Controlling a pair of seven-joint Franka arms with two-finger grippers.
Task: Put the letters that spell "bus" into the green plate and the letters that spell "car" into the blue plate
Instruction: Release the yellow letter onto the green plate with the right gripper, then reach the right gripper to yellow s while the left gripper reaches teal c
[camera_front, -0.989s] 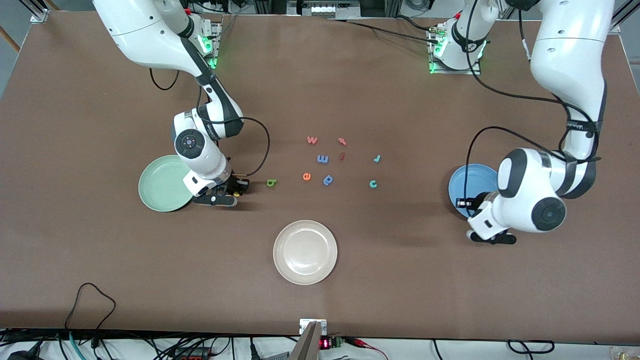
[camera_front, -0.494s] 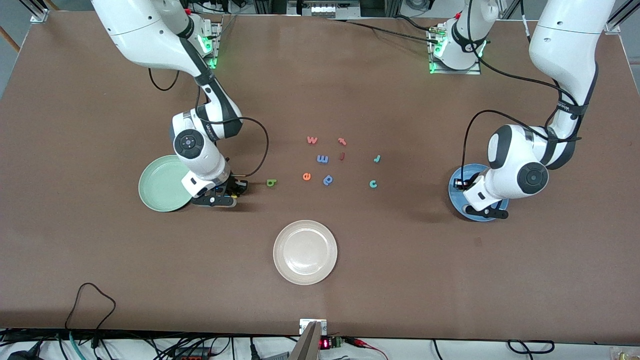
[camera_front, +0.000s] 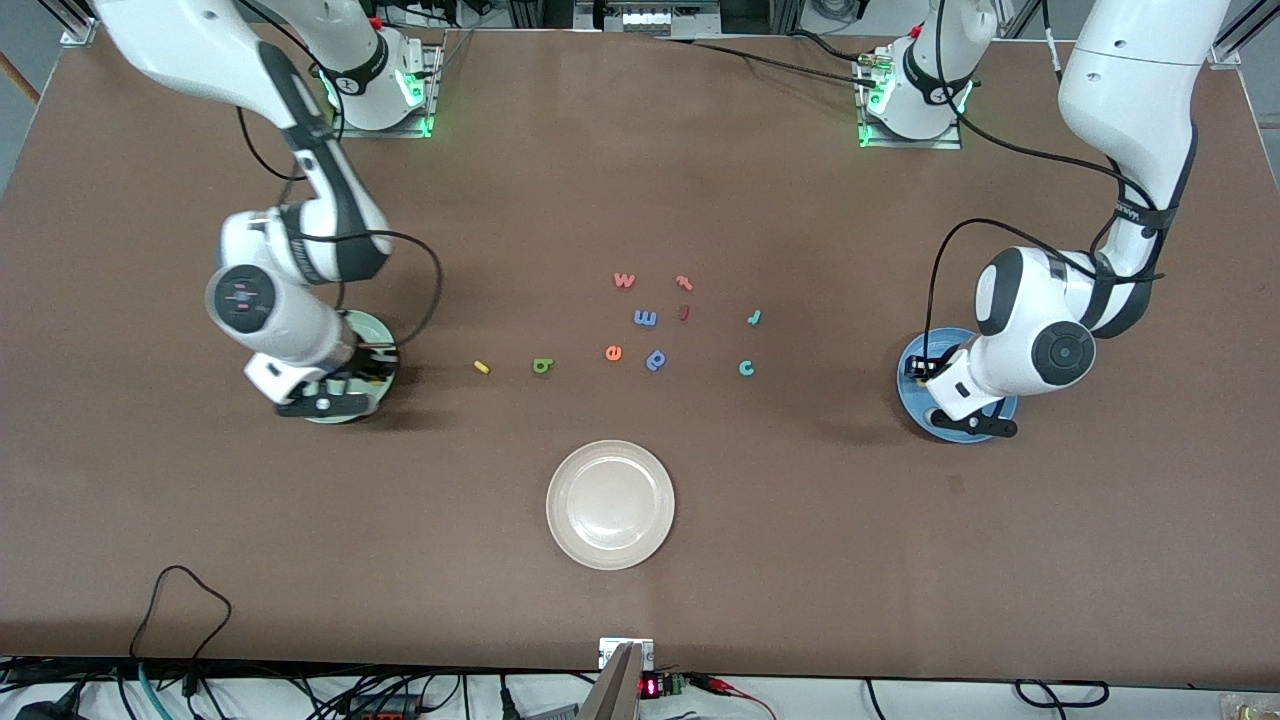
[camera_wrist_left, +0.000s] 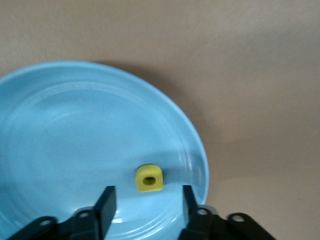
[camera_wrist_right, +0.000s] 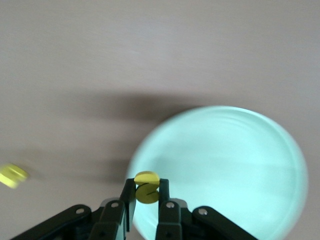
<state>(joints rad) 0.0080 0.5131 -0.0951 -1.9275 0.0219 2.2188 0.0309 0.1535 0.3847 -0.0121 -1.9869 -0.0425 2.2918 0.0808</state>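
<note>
My right gripper (camera_wrist_right: 147, 192) is shut on the yellow "s" (camera_wrist_right: 146, 187) and hangs over the green plate (camera_wrist_right: 225, 165), whose rim (camera_front: 377, 327) peeks out under the arm. The yellow "u" (camera_front: 481, 367) and the olive "b" (camera_front: 542, 366) lie on the table between that plate and the letter cluster. My left gripper (camera_wrist_left: 147, 202) stands open over the blue plate (camera_wrist_left: 75, 135), and the yellow "a" (camera_wrist_left: 149, 178) lies in that plate just past the fingertips. The teal "c" (camera_front: 746, 368) and the blue "r" (camera_front: 754, 317) rest on the table.
A cream-white plate (camera_front: 610, 505) sits nearer the front camera at mid-table. Other letters in the cluster: orange "e" (camera_front: 613, 352), blue "p" (camera_front: 656, 359), blue "m" (camera_front: 645, 318), a reddish "w" (camera_front: 624, 280). A black cable (camera_front: 180, 600) loops near the front edge.
My right arm swung from beside the "b" to over the green plate with the "s", leaving the "u" on the table. My left arm moved over the blue plate, opened and released the "a".
</note>
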